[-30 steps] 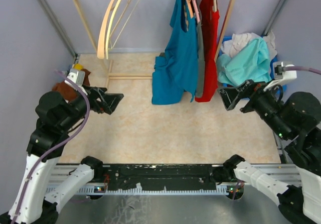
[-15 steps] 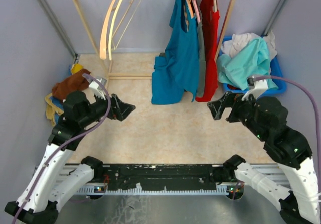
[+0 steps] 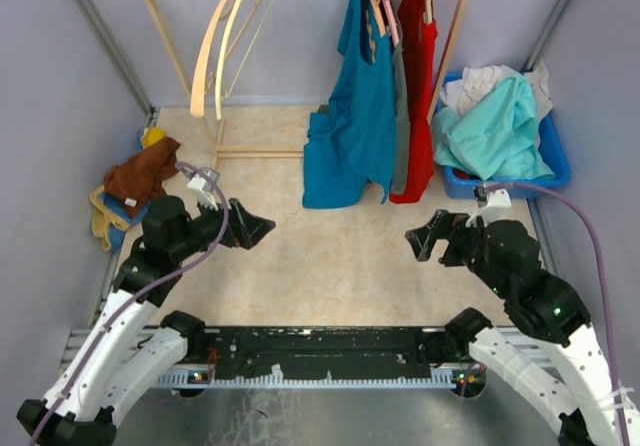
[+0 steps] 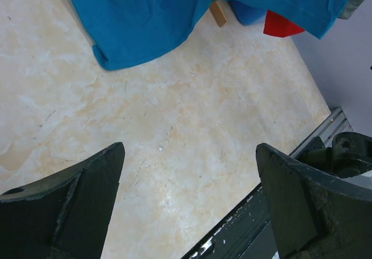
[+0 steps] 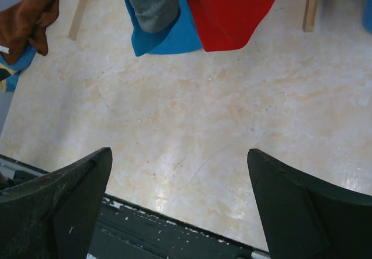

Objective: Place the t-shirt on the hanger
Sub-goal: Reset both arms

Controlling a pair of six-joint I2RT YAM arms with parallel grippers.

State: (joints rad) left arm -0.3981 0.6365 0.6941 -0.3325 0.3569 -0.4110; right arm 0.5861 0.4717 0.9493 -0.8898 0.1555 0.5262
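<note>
The teal-blue t-shirt hangs from the rack on the thin orange hanger, and its hem touches the floor. Its lower part shows in the left wrist view, and a corner shows in the right wrist view. My left gripper is open and empty over the floor, left of and nearer than the shirt; its jaws stand wide apart in the left wrist view. My right gripper is open and empty, nearer than the shirt and to its right, with jaws wide apart in the right wrist view.
A dark grey shirt and a red garment hang beside the t-shirt. Cream hangers hang on the wooden rack. A blue bin with aqua and white clothes stands at the right. A brown cloth pile lies at the left.
Both arms have swung inward and drawn back toward the near edge, with the grippers lower over the floor. Both stay open and empty. The clothes have not moved.
</note>
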